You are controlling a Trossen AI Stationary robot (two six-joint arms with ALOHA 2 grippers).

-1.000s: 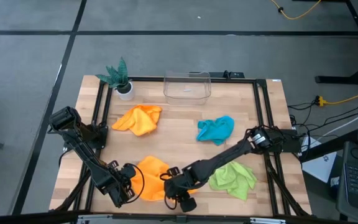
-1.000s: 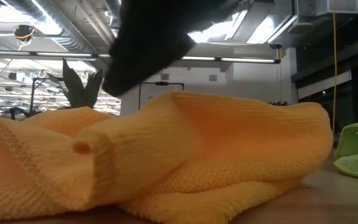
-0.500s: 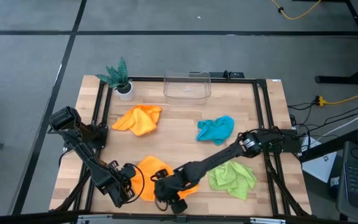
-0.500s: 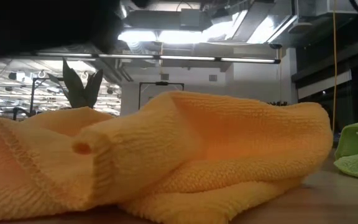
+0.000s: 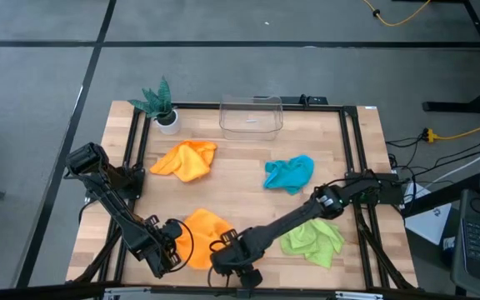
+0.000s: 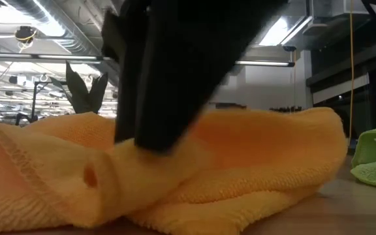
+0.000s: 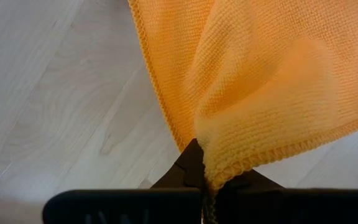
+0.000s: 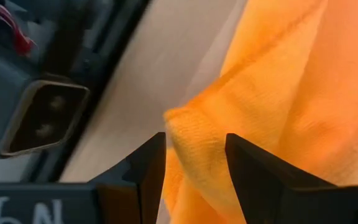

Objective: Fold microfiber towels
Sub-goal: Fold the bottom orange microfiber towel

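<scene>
At the near edge of the tabletop (image 5: 248,150) lies a crumpled orange microfiber towel (image 5: 200,236), soft, light and limp. The left gripper (image 5: 176,250) is clamped on its corner; the right gripper (image 8: 194,165), fingers apart, straddles a hem fold opposite. Hemmed corners look the surest hold. To the right lies a lime green towel; farther back lie teal (image 5: 289,173) and second orange (image 5: 186,160) towels.

On the wooden table (image 5: 248,158), four microfiber towels lay crumpled: one orange towel (image 5: 187,160) toward the back left, a teal-blue towel (image 5: 289,173) back right, a lime green towel (image 5: 312,239) front right, and a second orange towel (image 5: 203,236) at the front. The left gripper (image 5: 176,247) sat at that front towel's left edge; the right gripper (image 5: 226,258) was at its right edge. A potted plant (image 5: 160,103) and clear container (image 5: 251,115) stood at the back.
</scene>
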